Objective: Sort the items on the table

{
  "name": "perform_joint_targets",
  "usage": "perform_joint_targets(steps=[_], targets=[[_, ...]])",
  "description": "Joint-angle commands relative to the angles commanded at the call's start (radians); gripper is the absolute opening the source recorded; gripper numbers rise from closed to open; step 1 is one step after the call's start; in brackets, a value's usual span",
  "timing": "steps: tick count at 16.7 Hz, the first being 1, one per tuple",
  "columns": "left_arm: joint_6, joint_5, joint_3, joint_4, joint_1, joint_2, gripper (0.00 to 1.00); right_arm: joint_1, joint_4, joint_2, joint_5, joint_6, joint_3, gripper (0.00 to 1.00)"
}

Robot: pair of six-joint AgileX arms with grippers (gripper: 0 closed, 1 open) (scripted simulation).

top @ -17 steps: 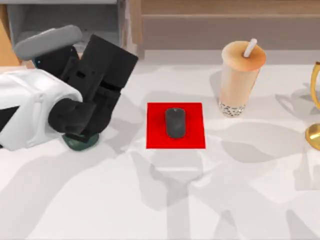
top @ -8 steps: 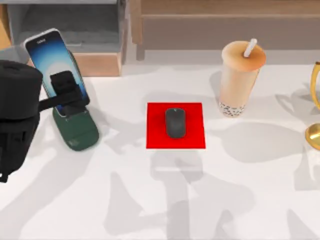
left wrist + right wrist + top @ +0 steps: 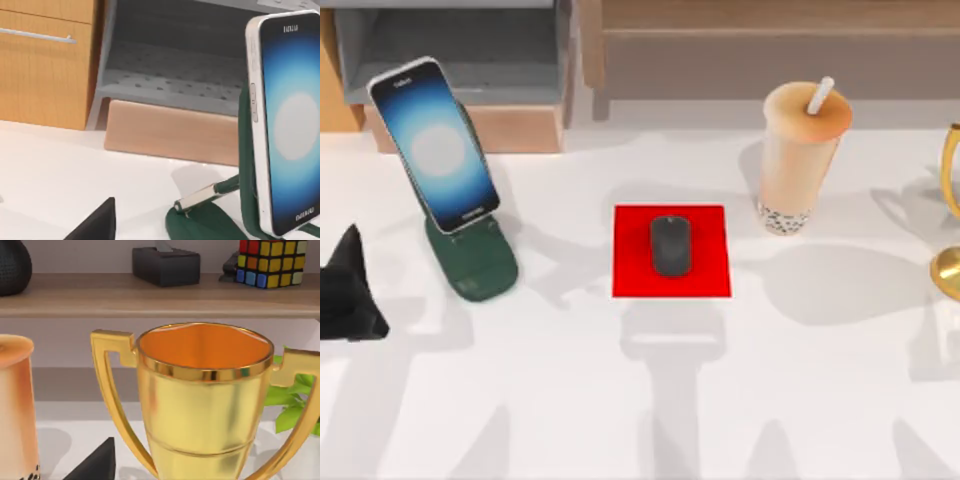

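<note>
Red flat square mat (image 3: 671, 250) seats small dark grey oval mouse (image 3: 670, 245); silver-framed glowing-screen smartphone (image 3: 437, 143) props on dark green folding stand (image 3: 474, 262); left gripper (image 3: 348, 290) at table (image 3: 740, 400) edge, jaws' state can't tell.

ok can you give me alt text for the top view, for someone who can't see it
A white table seen from above: a lit smartphone on a green stand at left, a grey mouse on a red mat in the middle, a bubble tea cup at right. The left gripper sits at the left edge.

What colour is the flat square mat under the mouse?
Red; the mat under the mouse shows best in the top view.
</note>
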Motion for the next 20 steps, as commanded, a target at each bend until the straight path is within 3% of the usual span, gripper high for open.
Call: perform_joint_targets(steps=[3, 6, 14, 20], targets=[[0.116, 0.088, -0.126, 0.041, 0.108, -0.197, 1.0, 0.0, 0.0, 0.0, 0.0, 0.0, 0.0, 1.0], [0.183, 0.119, -0.192, 0.064, 0.175, -0.297, 1.0, 0.0, 0.0, 0.0, 0.0, 0.0, 0.0, 1.0], [0.194, 0.122, -0.202, 0.067, 0.186, -0.312, 1.0, 0.017, 0.021, 0.03, 0.007, 0.0, 0.007, 1.0], [0.194, 0.122, -0.202, 0.067, 0.186, -0.312, 1.0, 0.184, 0.237, 0.341, 0.079, -0.002, 0.079, 1.0]])
